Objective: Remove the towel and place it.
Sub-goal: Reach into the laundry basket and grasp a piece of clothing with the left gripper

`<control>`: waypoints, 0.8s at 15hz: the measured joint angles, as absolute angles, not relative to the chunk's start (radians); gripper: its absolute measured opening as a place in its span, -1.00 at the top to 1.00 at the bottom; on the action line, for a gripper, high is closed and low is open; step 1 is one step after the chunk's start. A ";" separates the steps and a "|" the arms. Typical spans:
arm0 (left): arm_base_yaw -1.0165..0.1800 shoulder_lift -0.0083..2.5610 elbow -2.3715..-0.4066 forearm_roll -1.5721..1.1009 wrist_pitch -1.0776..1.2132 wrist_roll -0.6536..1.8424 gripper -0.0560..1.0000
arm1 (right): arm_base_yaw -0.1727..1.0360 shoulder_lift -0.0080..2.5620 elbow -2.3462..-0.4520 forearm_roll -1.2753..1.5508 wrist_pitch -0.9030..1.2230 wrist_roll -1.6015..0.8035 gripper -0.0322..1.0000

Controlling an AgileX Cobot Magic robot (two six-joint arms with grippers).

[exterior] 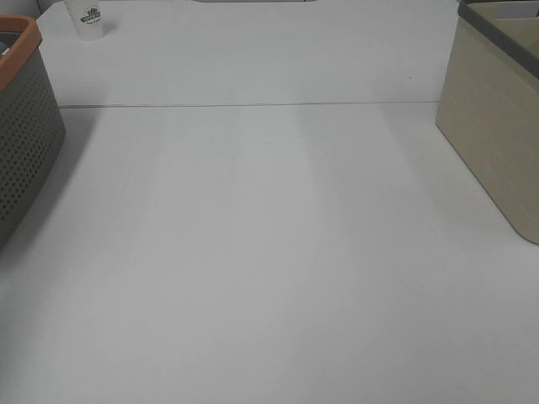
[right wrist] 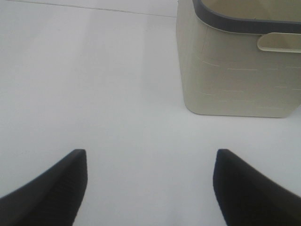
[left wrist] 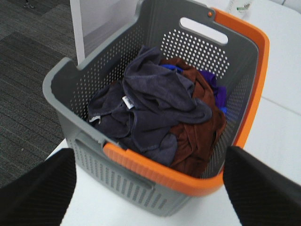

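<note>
The left gripper [left wrist: 148, 155] hangs above the grey basket [left wrist: 89, 155], jaws spread wide, gripping nothing and touching nothing. Its black fingers [left wrist: 37, 188] have a finely ribbed surface. The right gripper [right wrist: 150, 155] is well away from that basket, over the bare white table [exterior: 269, 252], jaws equally wide apart and empty.

The towel [left wrist: 155, 101] lies crumpled inside the grey basket, on top of the heap. It is a dark charcoal terry cloth, soft and folded over itself, with a small white tag [left wrist: 127, 102] showing near its middle. Any print on the tag is too small to read. Under and beside it sits a rust-brown cloth [left wrist: 197, 136], and a purple-blue one [left wrist: 217, 92] peeks out against the basket's wall.

The basket is hard plastic, perforated with rows of small holes, with a thick orange rim [left wrist: 254, 80] and a slot handle. Beyond it stands a white paper cup [exterior: 89, 18] with a green logo, its lettering unreadable. Across the table from the basket stands a smooth beige bin [exterior: 497, 135] with a dark grey rim.
</note>
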State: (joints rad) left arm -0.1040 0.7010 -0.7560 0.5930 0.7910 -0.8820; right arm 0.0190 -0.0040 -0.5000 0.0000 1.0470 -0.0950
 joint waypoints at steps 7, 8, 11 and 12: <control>-0.103 1.176 -0.955 0.887 0.728 -1.477 -0.51 | 0.019 -0.004 -0.500 0.000 1.047 -0.095 -0.49; -0.102 1.237 -0.992 0.915 0.726 -1.541 -0.51 | 0.019 -0.004 -0.500 0.000 1.047 -0.095 -0.49; -0.101 1.423 -1.129 0.942 0.722 -1.633 -0.51 | 0.019 -0.004 -0.500 0.000 1.047 -0.095 -0.49; -0.098 1.481 -1.176 0.940 0.719 -1.648 -0.51 | 0.019 -0.004 -0.500 0.000 1.047 -0.095 -0.49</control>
State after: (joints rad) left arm -0.0980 1.4810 -1.1760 0.9400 0.7190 -1.6480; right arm 0.0190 -0.0040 -0.5000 0.0000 1.0470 -0.0950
